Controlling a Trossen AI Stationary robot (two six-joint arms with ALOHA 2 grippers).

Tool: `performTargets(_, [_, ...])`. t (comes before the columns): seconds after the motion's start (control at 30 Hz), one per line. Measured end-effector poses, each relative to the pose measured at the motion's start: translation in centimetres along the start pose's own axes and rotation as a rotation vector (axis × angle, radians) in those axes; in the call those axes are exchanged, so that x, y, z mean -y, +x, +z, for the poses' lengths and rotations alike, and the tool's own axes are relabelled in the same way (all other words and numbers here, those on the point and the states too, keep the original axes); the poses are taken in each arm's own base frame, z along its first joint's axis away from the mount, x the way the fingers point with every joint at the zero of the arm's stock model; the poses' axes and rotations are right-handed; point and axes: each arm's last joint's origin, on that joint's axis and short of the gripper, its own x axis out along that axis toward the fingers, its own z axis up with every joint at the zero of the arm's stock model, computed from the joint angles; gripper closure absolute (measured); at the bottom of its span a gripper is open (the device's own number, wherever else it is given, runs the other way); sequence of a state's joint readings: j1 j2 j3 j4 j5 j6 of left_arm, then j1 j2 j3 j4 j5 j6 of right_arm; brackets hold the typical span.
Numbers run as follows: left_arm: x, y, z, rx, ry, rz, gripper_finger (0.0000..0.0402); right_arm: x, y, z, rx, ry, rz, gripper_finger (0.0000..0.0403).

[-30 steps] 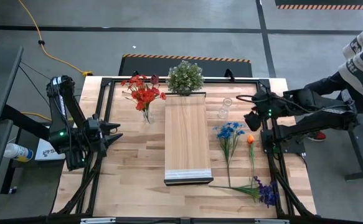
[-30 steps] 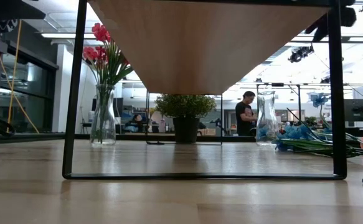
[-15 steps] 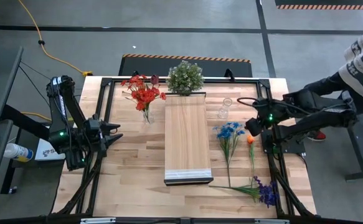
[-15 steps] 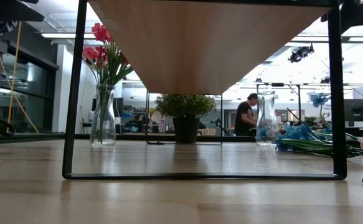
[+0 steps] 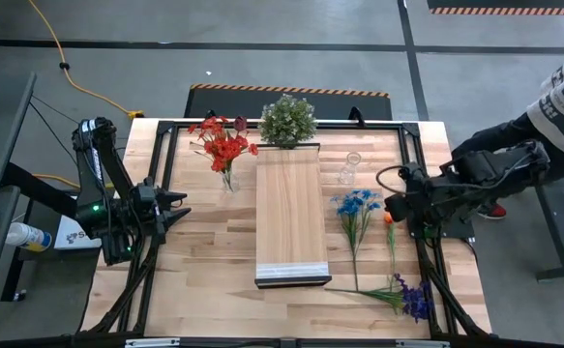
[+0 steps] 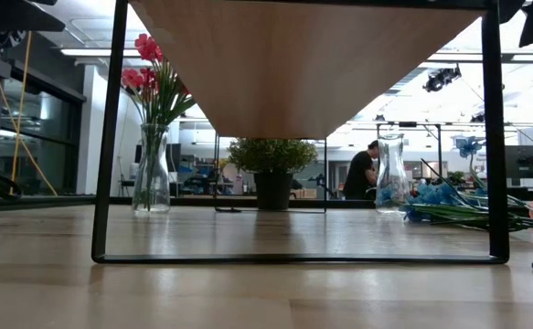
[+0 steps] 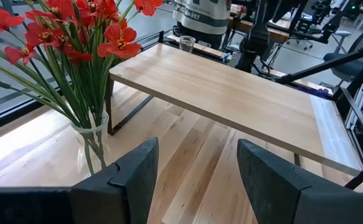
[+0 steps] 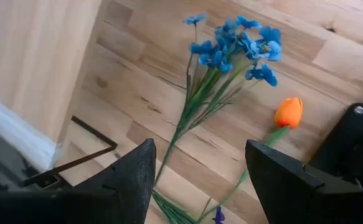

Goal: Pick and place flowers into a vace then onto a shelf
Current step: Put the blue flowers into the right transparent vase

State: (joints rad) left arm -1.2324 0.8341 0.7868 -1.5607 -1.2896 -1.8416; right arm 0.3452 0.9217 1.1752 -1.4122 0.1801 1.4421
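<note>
Right tool (image 8: 197, 177) spread above flowers (image 8: 231, 46); seemingly empty.

The shelf (image 5: 290, 213) stands along the middle of the counter (image 5: 194, 271), with a potted plant (image 5: 287, 120) at its far end. To its left a vase (image 5: 226, 178) holds flowers. To its right stands an empty vase (image 5: 348, 168), and nearer lie loose flowers (image 5: 357, 215) flat on the counter.
</note>
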Motion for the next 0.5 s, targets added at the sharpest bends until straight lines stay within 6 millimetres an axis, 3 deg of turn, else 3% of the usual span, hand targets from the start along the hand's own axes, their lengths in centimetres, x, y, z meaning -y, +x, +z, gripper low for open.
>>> performTargets(0.5, [0.2,0.0,-0.1,-0.002,-0.017,-0.006,0.0151,-3.7,3.8,-2.2,-0.036,-0.070,-0.163,0.0166])
